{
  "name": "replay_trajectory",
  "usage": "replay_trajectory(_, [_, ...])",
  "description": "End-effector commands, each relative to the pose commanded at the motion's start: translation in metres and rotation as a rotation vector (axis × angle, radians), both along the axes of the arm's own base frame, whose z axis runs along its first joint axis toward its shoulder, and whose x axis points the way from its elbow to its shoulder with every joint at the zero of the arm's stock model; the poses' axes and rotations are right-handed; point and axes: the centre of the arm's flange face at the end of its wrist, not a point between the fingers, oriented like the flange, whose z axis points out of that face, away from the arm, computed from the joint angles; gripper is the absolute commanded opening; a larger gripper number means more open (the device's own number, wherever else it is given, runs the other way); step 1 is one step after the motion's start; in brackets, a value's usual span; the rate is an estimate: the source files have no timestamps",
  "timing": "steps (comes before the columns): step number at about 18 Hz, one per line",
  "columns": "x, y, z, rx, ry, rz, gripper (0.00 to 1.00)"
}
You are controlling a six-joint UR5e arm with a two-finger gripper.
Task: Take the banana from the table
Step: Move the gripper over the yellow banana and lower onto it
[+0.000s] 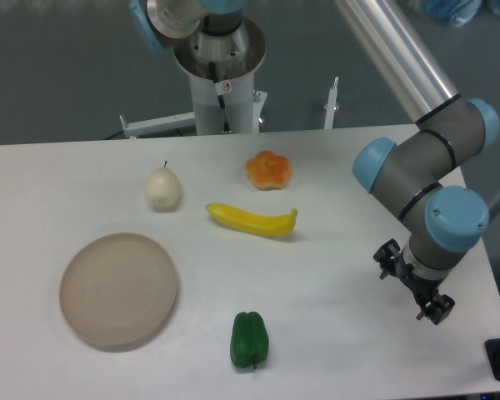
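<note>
While the gripper (414, 287) hung over the table's (342, 275) right edge, its jaw state indiscernible to us, we found the banana (252, 220) lying mid-table, well apart.

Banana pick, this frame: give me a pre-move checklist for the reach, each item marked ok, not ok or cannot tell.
1. Banana lies flat on the table, fully in view: ok.
2. Space around it: pale pear-like fruit, orange fruit, green pepper and plate all sit apart from it: ok.
3. Gripper over the banana: not ok, it is near the table's right edge.
4. Fingers open enough for the banana: cannot tell, the gripper is seen at an angle.
5. Gripper free of any load: ok, nothing seen in it.
</note>
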Motion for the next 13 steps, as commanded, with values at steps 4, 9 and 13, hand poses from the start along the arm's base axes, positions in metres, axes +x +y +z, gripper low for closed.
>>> replay_trajectory(4, [0.008,-0.001,-0.001,0.0,-0.01,-0.002,1.0])
replay_trajectory(9, [0.043,-0.022,0.0,-0.008,-0.057,-0.006,1.0])
replay_trajectory(13, [0.122,-0.037,0.008,-0.046,-0.089,-0.064,1.0])
